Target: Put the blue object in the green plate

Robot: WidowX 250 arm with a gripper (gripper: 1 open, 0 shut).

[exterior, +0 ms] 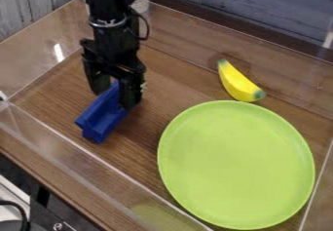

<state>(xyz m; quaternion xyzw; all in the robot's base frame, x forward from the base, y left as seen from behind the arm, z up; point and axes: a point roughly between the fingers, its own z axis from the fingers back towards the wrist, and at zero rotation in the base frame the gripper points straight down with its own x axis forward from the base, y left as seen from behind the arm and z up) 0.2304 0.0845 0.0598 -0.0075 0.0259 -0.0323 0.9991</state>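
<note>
Grn plate (237, 165) empty, blue obj (97, 120) outside

Open tool (115, 87) at blue block (101, 116).

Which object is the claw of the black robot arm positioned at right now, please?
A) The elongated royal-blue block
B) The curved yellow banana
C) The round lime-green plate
A: the black claw is at the upper end of the elongated royal-blue block, away from the other two things.
</note>
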